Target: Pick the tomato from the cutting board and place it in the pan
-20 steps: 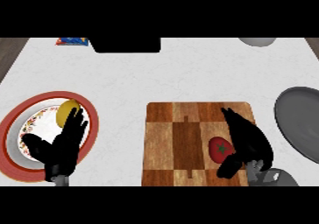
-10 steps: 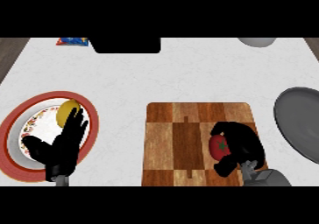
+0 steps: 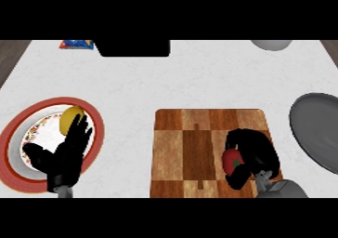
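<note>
Tomato [image 3: 233, 159], red and round, sits on the wooden cutting board [image 3: 192, 148], toward the board's right side and nearer its lower edge than its upper one. The right robot hand [image 3: 254, 153] is curled round the tomato, its black fingers arching over the top and right of the fruit and its thumb coming up below it, so that only the tomato's left face shows. The grey forearm behind that hand enters at the lower edge, just off the cutting board's lower right corner.

The pan [image 3: 322, 132], dark grey and round, lies on the white worktop [image 3: 172, 79] to the right of the cutting board, apart from it, and is cut off by the right edge of the view.

Left of the cutting board, well apart from it, stands a plate [image 3: 17, 167] with a red rim and a patterned inner ring. The left robot hand [image 3: 59, 158] rests over this plate with its fingers straight and relaxed, pointing up the view. A yellow fruit [image 3: 69, 116] lies on the plate just at those fingertips; whether they touch it I cannot tell.
</note>
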Controlling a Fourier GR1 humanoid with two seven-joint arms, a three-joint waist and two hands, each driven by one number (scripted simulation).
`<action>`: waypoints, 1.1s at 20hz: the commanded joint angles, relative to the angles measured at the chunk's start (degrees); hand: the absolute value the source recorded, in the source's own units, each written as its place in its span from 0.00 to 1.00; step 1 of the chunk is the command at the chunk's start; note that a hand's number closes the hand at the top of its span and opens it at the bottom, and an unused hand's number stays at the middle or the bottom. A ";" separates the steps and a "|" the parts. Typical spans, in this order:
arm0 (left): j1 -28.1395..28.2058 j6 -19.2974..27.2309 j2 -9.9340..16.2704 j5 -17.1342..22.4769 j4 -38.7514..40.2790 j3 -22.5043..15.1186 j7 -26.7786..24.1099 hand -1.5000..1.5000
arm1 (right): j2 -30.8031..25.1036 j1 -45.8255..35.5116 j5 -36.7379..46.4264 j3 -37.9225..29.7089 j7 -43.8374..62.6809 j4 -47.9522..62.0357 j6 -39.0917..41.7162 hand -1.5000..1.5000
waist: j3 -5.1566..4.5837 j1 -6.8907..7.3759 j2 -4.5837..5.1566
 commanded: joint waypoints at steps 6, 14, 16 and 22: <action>0.57 2.17 -1.86 -1.15 2.30 -0.75 2.00 0.50 | -6.45 19.48 9.55 17.88 -5.64 -16.09 -3.19 1.00 | -0.15 -1.37 0.51; 3.20 0.02 0.54 0.34 -0.76 0.93 2.82 0.50 | -13.12 21.84 21.30 14.53 -4.97 -34.95 -15.05 1.00 | -0.14 -1.41 0.21; 2.65 2.62 -1.59 -2.21 1.21 -0.65 1.46 0.50 | -12.38 23.11 23.40 12.86 -2.83 -39.47 -17.76 1.00 | -0.13 -2.06 0.29; 0.86 0.24 -0.74 -0.96 2.09 0.11 1.61 0.50 | -13.46 29.44 22.03 8.82 1.10 -53.41 -15.25 1.00 | -0.12 -0.95 0.68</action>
